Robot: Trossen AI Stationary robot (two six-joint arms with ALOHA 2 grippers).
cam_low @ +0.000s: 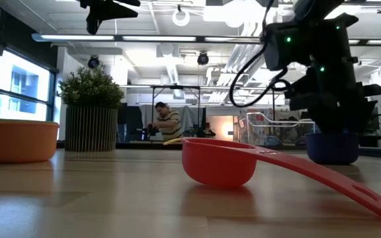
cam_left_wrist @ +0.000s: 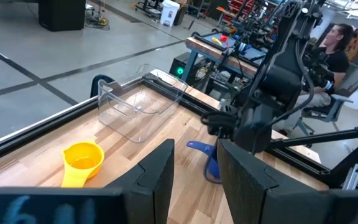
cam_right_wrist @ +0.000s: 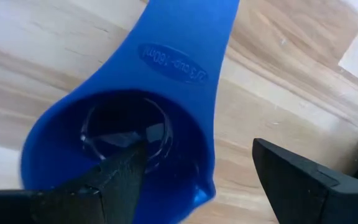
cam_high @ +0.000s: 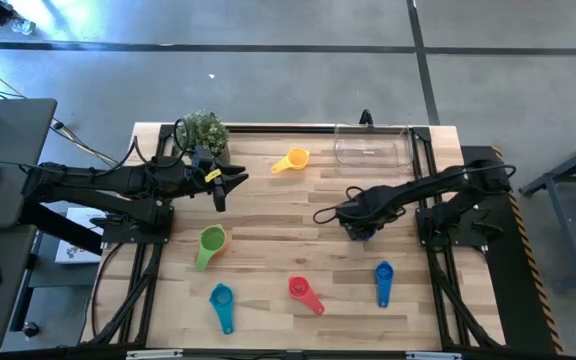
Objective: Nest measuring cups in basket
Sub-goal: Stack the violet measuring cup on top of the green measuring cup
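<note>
- Right gripper [cam_high: 358,228] is down over the blue cup [cam_right_wrist: 129,124] at table centre-right, fingers spread wide, one finger inside the bowl and the other outside its rim; not clamped.
- Blue cup stands upright on the wood table [cam_high: 268,210], handle flat, mostly hidden under the gripper in the high view; the low view shows its bowl [cam_low: 331,147] sitting on the table under the right arm.
- Left gripper [cam_high: 230,182] hovers above the table at far left, just right of the potted plant [cam_high: 204,130]; fingers part-way apart, nothing between them.
- Basket [cam_high: 372,146] sits at the far edge, right of centre, beyond the right gripper and apart from it; clear walls, nothing seen inside.
- Yellow cup [cam_high: 293,160] lies on the table left of the basket, apart from it, between the two grippers.
- Green cup [cam_high: 211,245] lies near-left of centre, in front of the left gripper.
- Light blue cup [cam_high: 222,300] lies at the near-left edge.
- Red cup [cam_high: 303,292] lies near centre, handle pointing right and near.
- A smaller blue cup [cam_high: 383,278] lies near-right, in front of the right gripper, well apart from it.
- Low view shows an orange cup [cam_low: 20,140] at its left edge; cannot place it in the high view.
- A person [cam_low: 169,123] sits in the room behind the table.
</note>
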